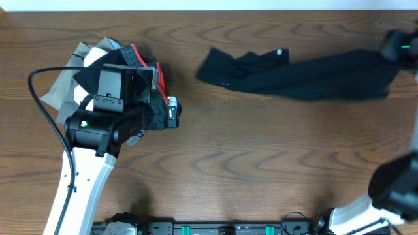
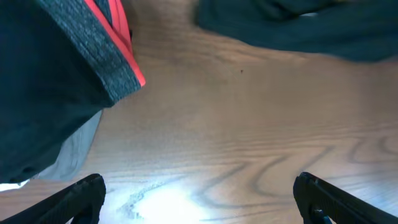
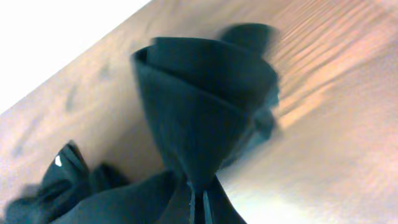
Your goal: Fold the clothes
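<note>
Progress nil: black shirt (image 1: 300, 75) lies bunched and unfolded, right gripper (image 3: 199, 211) pinching its fabric, left gripper (image 2: 199, 194) wide, empty.

1. One black shirt (image 1: 307, 75), drawn out long across the wood.
2. Two small white marks (image 1: 279, 53) showing on that shirt.
3. One counter (image 1: 248, 163), brown with a strong grain.
4. Two robot arms: the left arm (image 1: 98, 130) and the right arm (image 1: 392, 189).
5. Two fingers (image 2: 81, 196) on the left arm, seen in its wrist view. The right arm's I cannot count, as cloth covers them.
6. One heap of other clothes (image 1: 88, 55) under the left arm. I make out at least two pieces, a beige one (image 1: 62, 88) and a grey one with red edging (image 1: 140, 62). Beyond that I cannot tell.
7. More than one black cable (image 1: 31, 83).
</note>
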